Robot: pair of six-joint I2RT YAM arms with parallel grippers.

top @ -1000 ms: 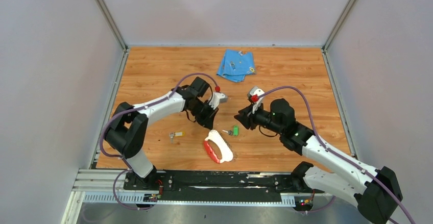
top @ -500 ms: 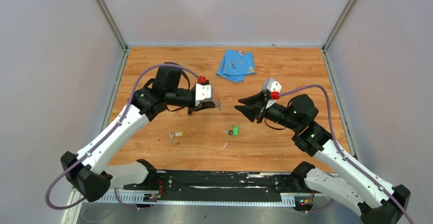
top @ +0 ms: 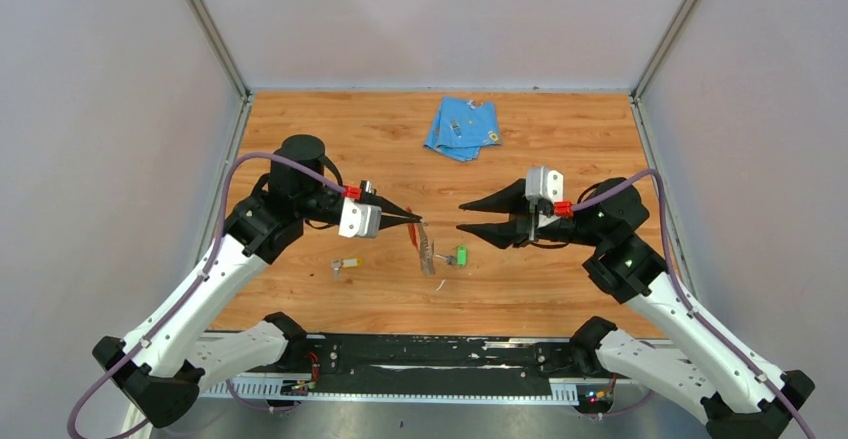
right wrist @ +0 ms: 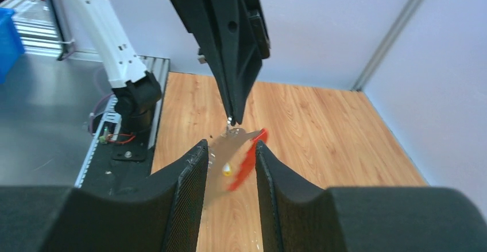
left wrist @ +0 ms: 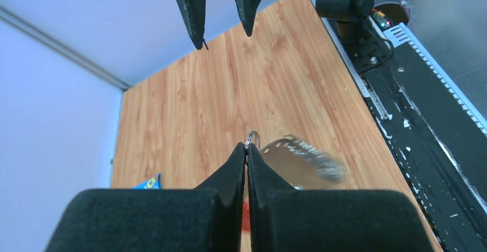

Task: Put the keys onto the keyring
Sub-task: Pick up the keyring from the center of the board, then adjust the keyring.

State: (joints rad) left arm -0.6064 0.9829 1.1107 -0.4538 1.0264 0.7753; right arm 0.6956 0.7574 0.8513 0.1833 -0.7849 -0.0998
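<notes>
Keyring (top: 425, 249) dangles pinched in my left end effector (top: 415, 219); right end effector (top: 460, 216) spread, empty; yellow key (top: 347, 265) and green key (top: 457, 256) lie unthreaded on the bench (top: 570, 149).

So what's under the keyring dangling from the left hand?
Only wooden table shows beneath the keyring; green key lies beside it. The spot directly behind it is covered.

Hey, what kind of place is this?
Probably a robotics lab test cell: a wood-grain table boxed in by plain grey panels, with two arms bolted to a rail at its near edge.
</notes>
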